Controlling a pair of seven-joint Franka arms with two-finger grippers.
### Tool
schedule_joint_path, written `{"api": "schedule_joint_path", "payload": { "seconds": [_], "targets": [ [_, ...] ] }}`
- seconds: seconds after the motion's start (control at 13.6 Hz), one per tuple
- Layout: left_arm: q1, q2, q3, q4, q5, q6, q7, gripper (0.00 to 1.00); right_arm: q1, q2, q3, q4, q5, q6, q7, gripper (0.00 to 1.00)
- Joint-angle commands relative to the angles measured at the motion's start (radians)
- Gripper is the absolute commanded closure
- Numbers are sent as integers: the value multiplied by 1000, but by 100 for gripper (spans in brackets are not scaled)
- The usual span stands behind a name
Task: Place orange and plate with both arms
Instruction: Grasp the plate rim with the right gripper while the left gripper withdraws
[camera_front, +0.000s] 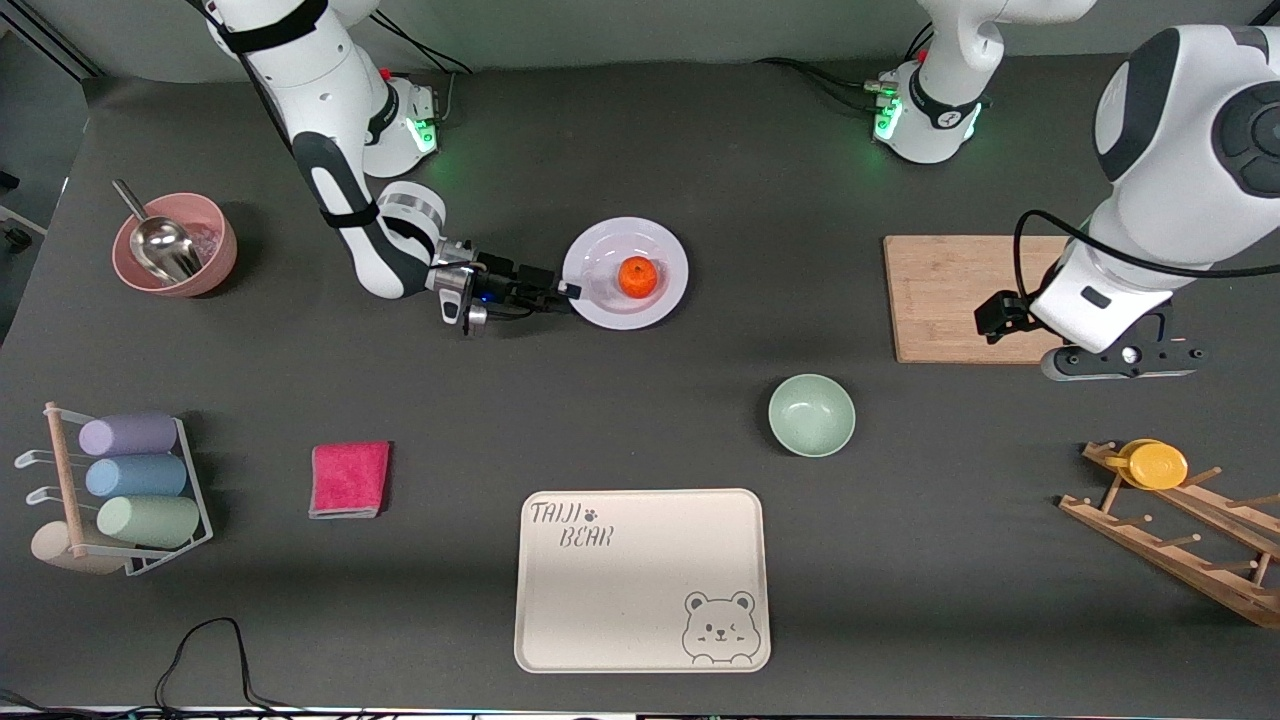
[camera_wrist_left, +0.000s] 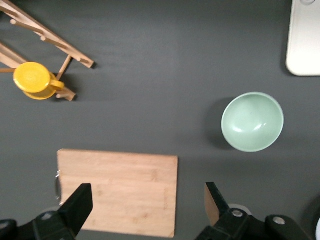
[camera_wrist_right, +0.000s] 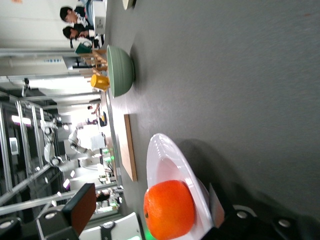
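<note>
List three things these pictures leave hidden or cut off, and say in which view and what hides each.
1. Front view: the left pincer fingers, covered by the arm's own wrist over the cutting board.
2. Right wrist view: part of the plate, hidden under the orange.
3. Left wrist view: the cream tray, cut off by the picture's edge.

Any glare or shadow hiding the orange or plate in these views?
Front view: even light, the orange and plate crisp, soft arm shadows only. Right wrist view: bright windows wash out the background, mild sheen on the orange. Left wrist view: only a sliver of the plate appears.
</note>
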Motion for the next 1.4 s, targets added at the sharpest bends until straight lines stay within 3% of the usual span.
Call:
{"api": "schedule_joint_path", "payload": {
  "seconds": [0.0,0.37,0.51,0.74,0.88,0.96,1.1,1.18,1.32],
  "targets": [
    [26,-107,-13,-157,-25,82,27,0,25,20,0,10,32,13,-121,0],
    [88,-108,-13,-157,-37,70,144,0,33,42,0,5,32,13,-251,0],
    [87,-108,-13,-151,-36,61,144,0,35,57,-1,4,33,12,-319,6],
    [89,-107,-13,-150,-37,56,145,0,35,57,0,-1,49,10,-318,29],
    [90,-107,-13,-151,-37,54,145,0,35,65,0,1,67,10,-318,38],
    [90,-107,-13,-151,-39,54,145,0,35,66,0,-1,67,10,-319,52],
    [90,-105,-13,-150,-39,47,145,0,28,60,0,-1,66,12,-302,93],
    [90,-105,-13,-151,-39,45,145,0,30,68,0,-1,66,12,-308,100],
    [90,-105,-13,-150,-42,45,145,0,30,71,0,-2,67,12,-321,100]
  ]
}}
